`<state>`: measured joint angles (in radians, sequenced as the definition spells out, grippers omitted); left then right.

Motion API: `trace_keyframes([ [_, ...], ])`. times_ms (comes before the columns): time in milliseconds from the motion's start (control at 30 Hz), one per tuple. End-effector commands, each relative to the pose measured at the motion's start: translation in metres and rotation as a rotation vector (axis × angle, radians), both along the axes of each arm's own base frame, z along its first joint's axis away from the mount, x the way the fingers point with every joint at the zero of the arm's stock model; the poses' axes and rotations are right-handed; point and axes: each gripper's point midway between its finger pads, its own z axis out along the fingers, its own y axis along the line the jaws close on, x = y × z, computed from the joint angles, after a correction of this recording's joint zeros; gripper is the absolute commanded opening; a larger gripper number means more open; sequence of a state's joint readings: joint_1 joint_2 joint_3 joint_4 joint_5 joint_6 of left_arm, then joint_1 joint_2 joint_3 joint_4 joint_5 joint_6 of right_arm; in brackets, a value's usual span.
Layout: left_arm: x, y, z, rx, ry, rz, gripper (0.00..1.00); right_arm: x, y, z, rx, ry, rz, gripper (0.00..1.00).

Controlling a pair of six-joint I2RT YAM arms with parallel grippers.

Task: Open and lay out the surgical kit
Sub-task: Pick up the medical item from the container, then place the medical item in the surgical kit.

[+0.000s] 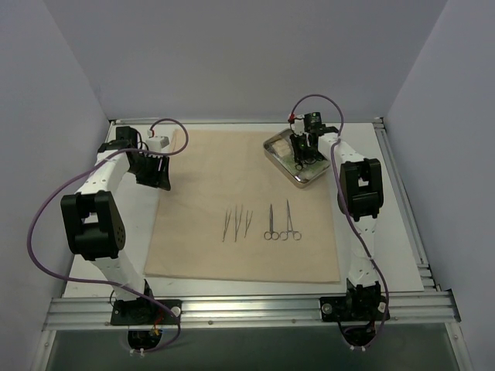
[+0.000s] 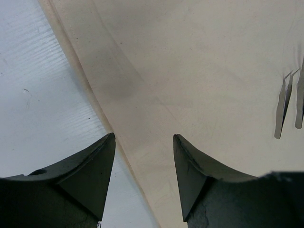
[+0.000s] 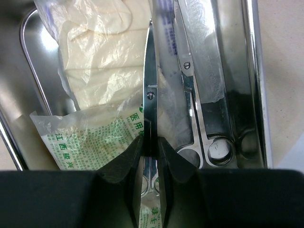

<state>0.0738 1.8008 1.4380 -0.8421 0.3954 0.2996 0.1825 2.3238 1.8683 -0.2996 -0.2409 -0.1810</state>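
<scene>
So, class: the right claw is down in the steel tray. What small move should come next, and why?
Probably lift straight up: the right claw looks closed on a hinged instrument standing on edge in the steel tray.

cloth wrap [image 1: 244, 209]: plain beige, no print, faint grey crease shadows
steel tray [image 3: 251, 71]: shiny silver, mirror-bright walls
tweezers [image 1: 237, 224]: dull grey metal
forceps [image 1: 282, 224]: silver-grey, same tone as tweezers
packet [image 3: 85, 142]: clear plastic, green lettering, cream-white fill
slim instrument [image 3: 150, 99]: polished steel, dark along the edge
scissors [image 3: 209, 128]: bright steel, glare spots
left gripper [image 2: 144, 142]: matte black
right gripper [image 3: 150, 142]: matte black
arms [image 1: 357, 247]: white shells, black joints
cable [image 1: 32, 228]: purple
table [image 1: 387, 247]: white, fine ribbed texture
</scene>
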Motion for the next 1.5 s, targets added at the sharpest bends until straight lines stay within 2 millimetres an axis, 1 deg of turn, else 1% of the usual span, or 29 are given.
trace_keyframes([
  [0, 0.01, 0.004, 0.014, 0.008, -0.048, -0.004, 0.61, -0.001, -0.001, 0.011, -0.01, -0.001, 0.043, 0.11],
  [67, 0.01, 0.004, 0.013, 0.007, -0.047, -0.005, 0.61, 0.002, -0.002, 0.02, -0.02, -0.027, 0.059, 0.08],
  [133, 0.01, 0.003, 0.014, 0.004, -0.049, -0.006, 0.61, 0.007, -0.003, 0.035, -0.026, -0.067, 0.065, 0.05],
  [367, 0.009, 0.003, 0.017, 0.003, -0.055, -0.008, 0.61, 0.022, -0.003, 0.088, -0.024, -0.208, 0.061, 0.02],
  [433, 0.009, 0.003, 0.018, 0.002, -0.057, -0.008, 0.61, 0.028, -0.002, 0.108, -0.009, -0.268, 0.044, 0.01],
  [467, 0.008, 0.003, 0.018, 0.003, -0.058, -0.009, 0.61, 0.028, -0.002, 0.111, -0.004, -0.279, 0.038, 0.01],
  [500, 0.008, 0.003, 0.019, 0.002, -0.059, -0.01, 0.61, 0.029, -0.002, 0.12, 0.003, -0.303, 0.032, 0.01],
  [567, 0.008, 0.002, 0.02, 0.001, -0.062, -0.009, 0.61, 0.032, 0.0, 0.13, 0.019, -0.336, 0.026, 0.01],
  [733, 0.007, 0.003, 0.022, 0.001, -0.068, -0.012, 0.61, 0.034, -0.001, 0.142, 0.035, -0.355, -0.005, 0.0],
  [767, 0.008, 0.003, 0.022, 0.001, -0.071, -0.011, 0.61, 0.033, 0.001, 0.148, 0.06, -0.359, -0.033, 0.0],
  [800, 0.007, 0.003, 0.023, 0.001, -0.071, -0.011, 0.61, 0.029, 0.0, 0.162, 0.076, -0.391, -0.065, 0.0],
  [833, 0.007, 0.003, 0.023, -0.001, -0.072, -0.01, 0.61, 0.025, 0.0, 0.169, 0.096, -0.411, -0.097, 0.0],
  [867, 0.007, 0.002, 0.024, -0.004, -0.074, -0.01, 0.61, 0.019, 0.003, 0.177, 0.15, -0.421, -0.158, 0.0],
  [900, 0.007, 0.002, 0.024, -0.007, -0.075, -0.01, 0.61, 0.002, 0.009, 0.188, 0.184, -0.46, -0.179, 0.0],
  [933, 0.007, 0.001, 0.024, -0.013, -0.077, -0.011, 0.61, -0.006, 0.007, 0.192, 0.189, -0.476, -0.231, 0.0],
  [967, 0.008, 0.001, 0.025, -0.015, -0.08, -0.012, 0.61, -0.022, 0.008, 0.212, 0.227, -0.503, -0.278, 0.0],
  [1000, 0.008, 0.001, 0.024, -0.015, -0.08, -0.01, 0.61, -0.037, 0.015, 0.207, 0.225, -0.483, -0.296, 0.0],
  [1033, 0.008, 0.001, 0.025, -0.02, -0.082, -0.011, 0.61, -0.054, 0.006, 0.18, 0.177, -0.431, -0.35, 0.0],
  [1067, 0.008, 0.0, 0.024, -0.024, -0.08, -0.013, 0.61, -0.068, 0.005, 0.184, 0.186, -0.432, -0.369, 0.0],
  [1100, 0.008, 0.0, 0.025, -0.026, -0.082, -0.013, 0.61, -0.085, 0.009, 0.17, 0.191, -0.376, -0.396, 0.0],
  [1133, 0.008, -0.001, 0.024, -0.03, -0.081, -0.015, 0.61, -0.106, 0.004, 0.14, 0.156, -0.302, -0.413, 0.0],
  [1167, 0.008, -0.003, 0.025, -0.035, -0.084, -0.019, 0.61, -0.119, 0.004, 0.136, 0.155, -0.278, -0.423, 0.0],
  [1200, 0.008, -0.003, 0.025, -0.038, -0.086, -0.019, 0.61, -0.136, 0.002, 0.122, 0.142, -0.221, -0.446, 0.0],
  [1233, 0.007, -0.004, 0.025, -0.041, -0.085, -0.021, 0.61, -0.155, -0.002, 0.099, 0.111, -0.162, -0.455, 0.0],
  [1267, 0.006, -0.004, 0.025, -0.045, -0.088, -0.022, 0.61, -0.167, -0.007, 0.097, 0.11, -0.155, -0.473, 0.0],
  [1333, 0.006, -0.005, 0.025, -0.049, -0.092, -0.024, 0.61, -0.185, -0.011, 0.083, 0.115, -0.12, -0.503, 0.0],
  [1367, 0.005, -0.005, 0.026, -0.05, -0.092, -0.024, 0.61, -0.201, -0.017, 0.067, 0.1, -0.092, -0.515, 0.0],
  [1433, 0.004, -0.007, 0.026, -0.056, -0.092, -0.028, 0.61, -0.215, -0.022, 0.053, 0.086, -0.06, -0.529, 0.0],
  [1467, 0.005, -0.006, 0.028, -0.057, -0.096, -0.026, 0.61, -0.227, -0.025, 0.039, 0.069, -0.03, -0.528, 0.0],
])
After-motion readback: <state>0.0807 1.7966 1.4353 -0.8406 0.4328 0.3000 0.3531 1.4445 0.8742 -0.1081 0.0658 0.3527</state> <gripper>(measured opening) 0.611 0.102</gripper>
